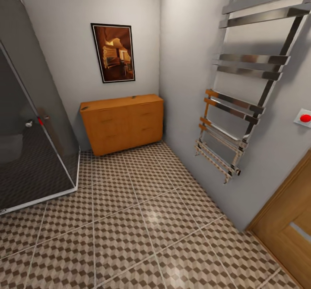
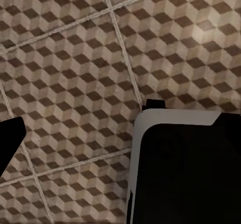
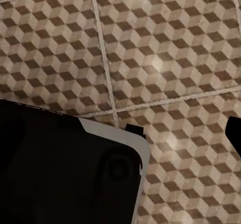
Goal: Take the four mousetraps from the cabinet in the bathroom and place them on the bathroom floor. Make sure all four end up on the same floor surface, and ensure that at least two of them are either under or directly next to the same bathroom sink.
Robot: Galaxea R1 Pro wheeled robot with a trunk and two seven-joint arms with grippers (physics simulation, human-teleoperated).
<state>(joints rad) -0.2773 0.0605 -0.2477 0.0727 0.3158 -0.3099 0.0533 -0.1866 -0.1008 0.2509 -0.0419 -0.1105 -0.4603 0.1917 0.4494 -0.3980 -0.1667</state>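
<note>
Straight ahead in the head view, the cabinet (image 1: 123, 123) sits pushed into the far corner, its back against the rear wall and its right end right up against the side wall, all six drawer fronts shut as far as I can see. Two small dark bits sit on its top, one near the left edge (image 1: 84, 107) and one toward the back middle (image 1: 133, 97), too tiny to say if they're mousetraps. A framed picture (image 1: 113, 52) hangs just above it. On the left, the smoky glass shower enclosure (image 1: 34, 125) juts out, and its white base rail comes near the cabinet's left end, leaving only a narrow gap there. On the right wall there's a chrome towel rail (image 1: 242, 108), a red button (image 1: 305, 118), and lower down the edge of a wooden door (image 1: 289, 220). Between all that, the bathroom floor (image 1: 142, 220) is a wide open stretch of cube-pattern tiles running right up to the cabinet front. Both wrist views look down at the same tiles (image 2: 75, 58) (image 3: 165, 43) over dark robot body parts with pale edges (image 2: 186, 163) (image 3: 60, 169); honestly can't tell how either arm's jaws are set.
</note>
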